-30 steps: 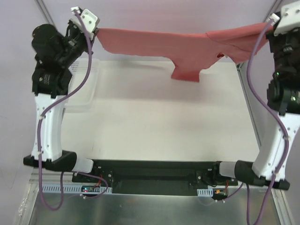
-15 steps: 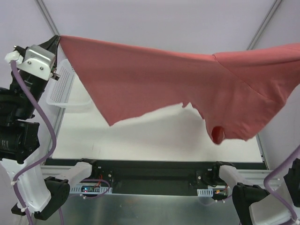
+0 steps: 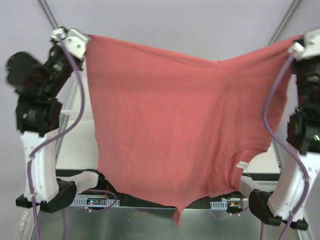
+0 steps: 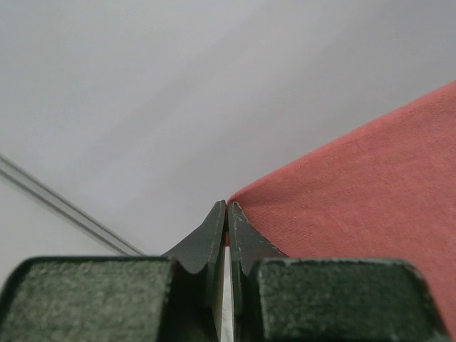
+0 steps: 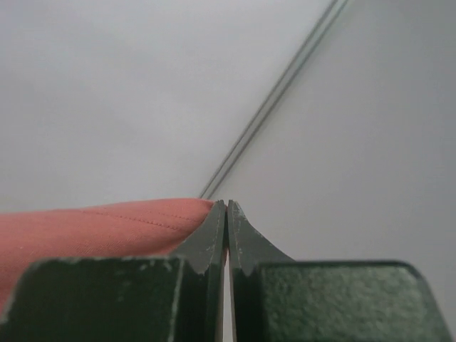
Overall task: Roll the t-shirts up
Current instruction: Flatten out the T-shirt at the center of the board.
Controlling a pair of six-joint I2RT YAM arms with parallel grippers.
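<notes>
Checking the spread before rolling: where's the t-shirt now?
Top view: the t-shirt hangs spread across the middle, its upper corners pinched by the left gripper at upper left and the right gripper at upper right.

We see the top view from above and behind the arms, facing the far wall; the shirt hangs near this camera and fills the middle. Each wrist camera sits just behind its own fingers and looks along them, up at the wall, very close: left gripper, right gripper. With the top view, each shares one upper corner of the shirt.
</notes>
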